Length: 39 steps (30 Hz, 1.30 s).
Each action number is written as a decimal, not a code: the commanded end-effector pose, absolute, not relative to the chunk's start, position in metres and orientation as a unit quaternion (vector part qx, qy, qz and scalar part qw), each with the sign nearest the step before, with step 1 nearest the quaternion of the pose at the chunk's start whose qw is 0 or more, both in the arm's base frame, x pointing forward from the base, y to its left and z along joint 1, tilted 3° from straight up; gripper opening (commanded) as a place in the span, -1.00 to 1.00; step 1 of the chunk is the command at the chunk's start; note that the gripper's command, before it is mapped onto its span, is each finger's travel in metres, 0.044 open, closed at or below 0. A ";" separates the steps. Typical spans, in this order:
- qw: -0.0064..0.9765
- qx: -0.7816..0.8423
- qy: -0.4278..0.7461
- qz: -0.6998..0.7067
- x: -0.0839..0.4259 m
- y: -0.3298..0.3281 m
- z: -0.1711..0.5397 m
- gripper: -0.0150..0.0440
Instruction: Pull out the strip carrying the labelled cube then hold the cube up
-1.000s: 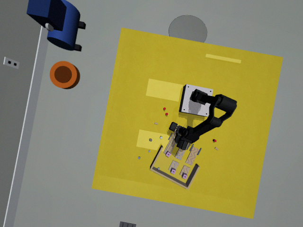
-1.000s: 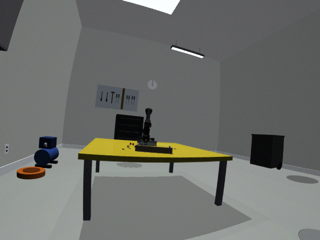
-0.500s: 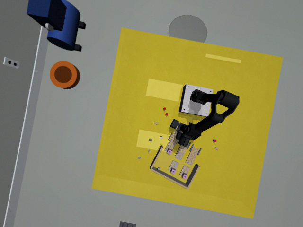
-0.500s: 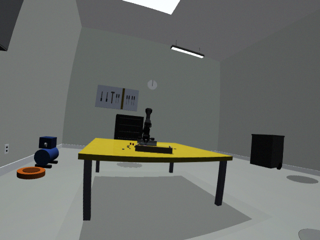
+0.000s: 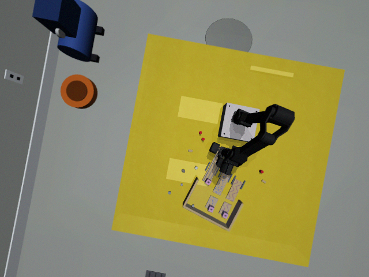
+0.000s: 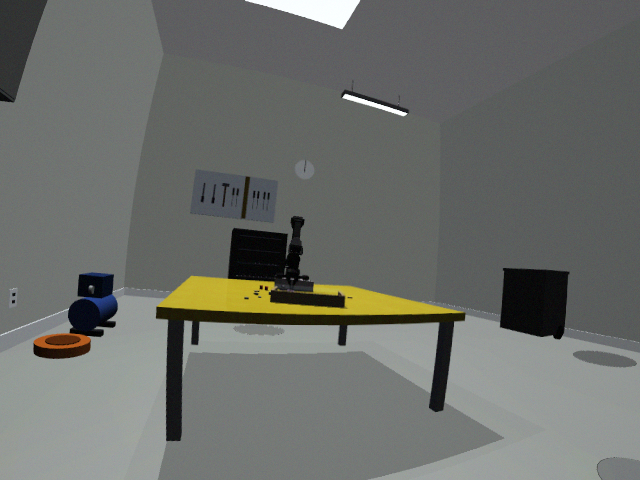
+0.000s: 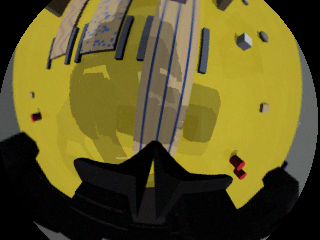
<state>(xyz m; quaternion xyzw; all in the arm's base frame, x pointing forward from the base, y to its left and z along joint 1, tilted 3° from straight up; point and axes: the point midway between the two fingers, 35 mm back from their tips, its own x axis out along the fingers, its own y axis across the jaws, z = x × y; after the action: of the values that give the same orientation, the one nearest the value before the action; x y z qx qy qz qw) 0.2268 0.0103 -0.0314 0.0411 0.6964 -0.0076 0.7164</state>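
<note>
Top view: left of the table (image 5: 136, 119) (image 6: 310, 317) (image 7: 280, 75), an orange ring (image 5: 66, 90) (image 6: 62, 352) is seen on the floor. On the table's left part, a grey pebble (image 5: 183, 171) (image 7: 264, 36) and two red cylinders (image 5: 200, 132) (image 7: 236, 161) are scattered.

Farther right, the blue-striped strip (image 5: 211, 169) (image 7: 165, 75) is seen unbroken along its visible length; its far end is hidden by the gripper (image 5: 220, 156) (image 6: 292, 284) (image 7: 155, 145). A pink cube (image 5: 207, 181) is carried at its near end, beside the open side of the low wall (image 5: 205, 213) (image 6: 307, 298); in the wrist view that end is cut off. The mark on the cube is too small to be read.

The fingers are closed on the striped strip's far end, holding it between them.

Next, the speckled strip (image 5: 220, 186) (image 7: 102, 32) is partly covered by the arm (image 5: 253, 146) (image 6: 295, 242), and a gap is shown before its near piece (image 5: 212, 200). Rightmost, the zigzag strip (image 5: 234, 190) (image 7: 65, 35) is likewise parted from its near piece (image 5: 226, 206). Each near piece is topped by a pink cube. In the exterior view, the strips are hidden behind the wall.
</note>
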 end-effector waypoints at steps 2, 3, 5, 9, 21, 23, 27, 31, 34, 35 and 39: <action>0.708 0.042 0.705 -0.009 0.213 0.011 -0.035 -0.49; 0.708 0.042 0.705 -0.009 0.211 0.011 -0.035 -0.49; 0.707 0.042 0.705 -0.009 0.208 0.011 -0.035 -0.49; 0.707 0.042 0.706 -0.009 0.202 0.012 -0.035 -0.49; 0.707 0.042 0.706 -0.009 0.192 0.013 -0.036 -0.49; 0.707 0.042 0.706 -0.009 0.192 0.013 -0.036 -0.49; 0.707 0.042 0.706 -0.009 0.192 0.013 -0.036 -0.49; 0.707 0.042 0.706 -0.009 0.192 0.013 -0.036 -0.49; 0.707 0.042 0.706 -0.009 0.192 0.013 -0.036 -0.49; 0.707 0.042 0.706 -0.009 0.192 0.013 -0.036 -0.49; 0.707 0.042 0.706 -0.009 0.192 0.013 -0.036 -0.49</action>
<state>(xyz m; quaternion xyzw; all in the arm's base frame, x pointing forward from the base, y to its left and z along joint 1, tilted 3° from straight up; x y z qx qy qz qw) 0.1995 0.0129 -0.0324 0.0411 0.6976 -0.0074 0.7153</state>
